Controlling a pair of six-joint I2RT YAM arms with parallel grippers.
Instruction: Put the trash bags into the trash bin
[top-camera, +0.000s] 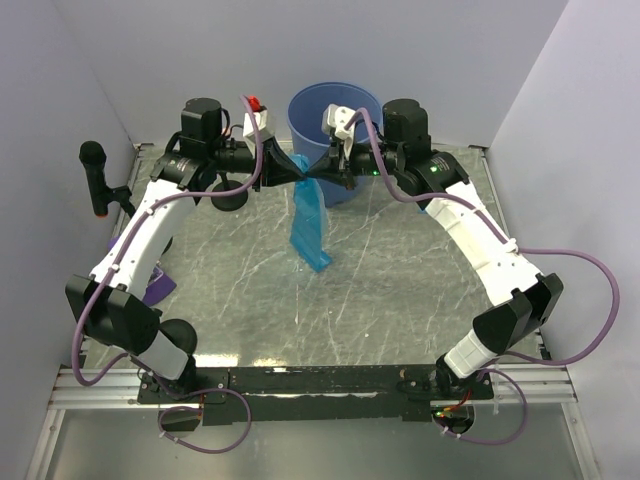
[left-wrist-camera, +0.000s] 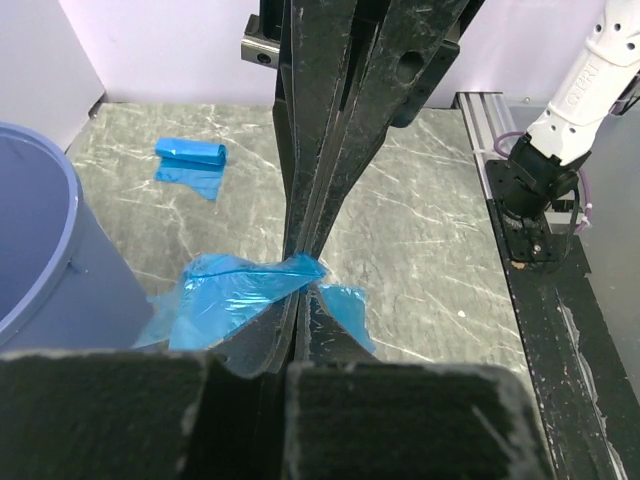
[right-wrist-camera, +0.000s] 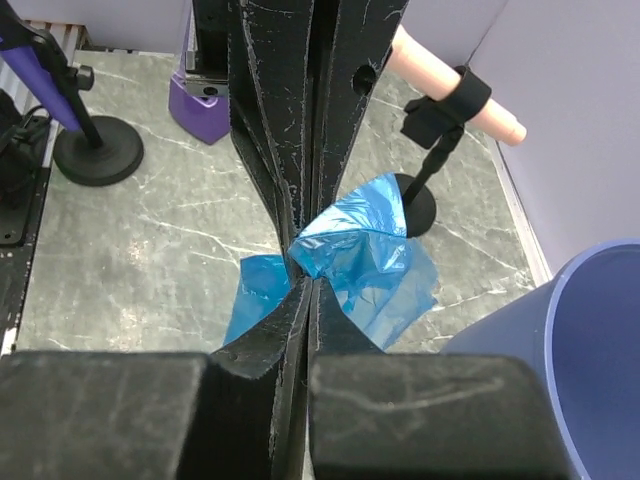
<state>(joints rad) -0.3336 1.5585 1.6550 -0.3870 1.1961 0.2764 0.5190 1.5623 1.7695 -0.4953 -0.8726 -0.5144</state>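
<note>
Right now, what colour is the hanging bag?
The trash bag is translucent bright blue; it shows best in the right wrist view.

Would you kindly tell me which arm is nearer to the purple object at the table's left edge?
Left. The left arm passes right beside the purple object, its white link partly covering it from above; the right arm stands across the table, along its right side.
</note>
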